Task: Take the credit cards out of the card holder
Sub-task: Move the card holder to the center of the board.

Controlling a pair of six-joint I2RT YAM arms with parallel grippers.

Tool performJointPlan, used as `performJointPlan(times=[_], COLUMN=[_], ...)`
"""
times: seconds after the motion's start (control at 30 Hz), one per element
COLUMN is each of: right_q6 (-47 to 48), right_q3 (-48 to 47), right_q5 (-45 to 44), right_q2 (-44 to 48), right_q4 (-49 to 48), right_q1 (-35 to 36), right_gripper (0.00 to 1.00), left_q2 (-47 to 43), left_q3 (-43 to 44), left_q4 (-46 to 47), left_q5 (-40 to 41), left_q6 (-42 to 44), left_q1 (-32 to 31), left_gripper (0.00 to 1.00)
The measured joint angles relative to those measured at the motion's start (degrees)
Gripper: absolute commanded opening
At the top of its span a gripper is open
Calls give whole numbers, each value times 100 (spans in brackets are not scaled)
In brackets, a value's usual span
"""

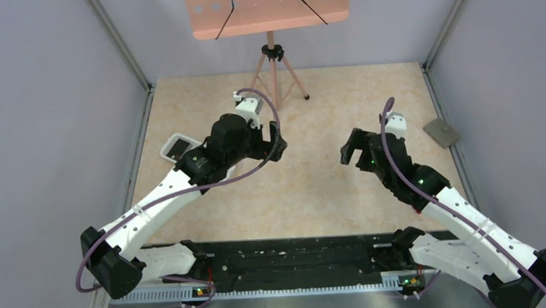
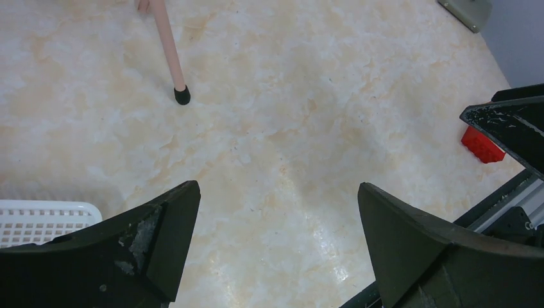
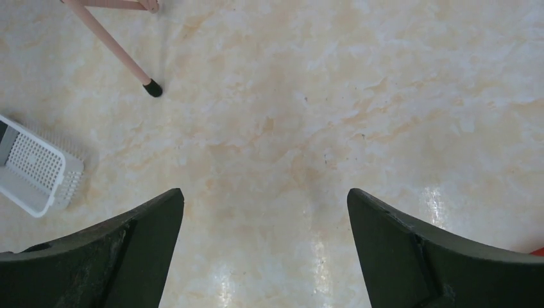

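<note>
Overhead view: the left gripper (image 1: 275,137) and the right gripper (image 1: 348,147) hover above the middle of the marbled table (image 1: 314,194), facing each other, each with its jaws spread wide and nothing between them. The grey card holder (image 1: 441,132) lies flat at the table's right edge, just beside the wall and well apart from both grippers; whether cards are inside cannot be told. A white ribbed tray (image 1: 167,152) sits near the left edge, partly under the left arm, and a pink music stand (image 1: 270,9) stands at the rear.
</note>
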State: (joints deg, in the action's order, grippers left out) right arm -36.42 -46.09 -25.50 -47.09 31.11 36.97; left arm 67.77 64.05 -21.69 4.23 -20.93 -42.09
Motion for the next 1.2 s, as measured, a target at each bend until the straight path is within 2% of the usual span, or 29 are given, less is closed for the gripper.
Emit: performJointPlan(times=[0.27, 0.37, 0.5, 0.63, 0.73, 0.8, 0.93, 0.97, 1.2], right_q6=[37, 210, 1202, 2647, 3764, 4398, 5141, 5396, 5849], right_q3=[-11, 13, 293, 551, 560, 511, 160, -79, -1370], right_q5=[-354, -684, -1036, -1300, -1729, -1930, -2144, -2227, -2636], right_q2=[-7, 0, 17, -243, -890, -1502, -2811, -3377, -5248], right_q4=[-330, -614, -1480, -2463, -3215, -3510, -3469, -3453, -3038], right_q1=[0, 0, 0, 0, -63, -223, -721, -931, -1620], right_gripper=[99, 95, 93, 94, 91, 86, 75, 73, 65], left_q2=[-66, -90, -140, -208, -254, -262, -262, -262, -264], left_q3=[0, 0, 0, 0, 0, 0, 0, 0, 0], left_q4=[0, 0, 0, 0, 4, 4, 11, 13, 15], left_q5=[48, 48, 48, 55, 76, 74, 17, 0, -170], left_q6=[0, 0, -2, 0, 0, -2, -22, -22, -120], left_q1=[0, 0, 0, 0, 0, 0, 2, 2, 4], left_gripper=[99, 98, 98, 97, 97, 96, 96, 96, 94])
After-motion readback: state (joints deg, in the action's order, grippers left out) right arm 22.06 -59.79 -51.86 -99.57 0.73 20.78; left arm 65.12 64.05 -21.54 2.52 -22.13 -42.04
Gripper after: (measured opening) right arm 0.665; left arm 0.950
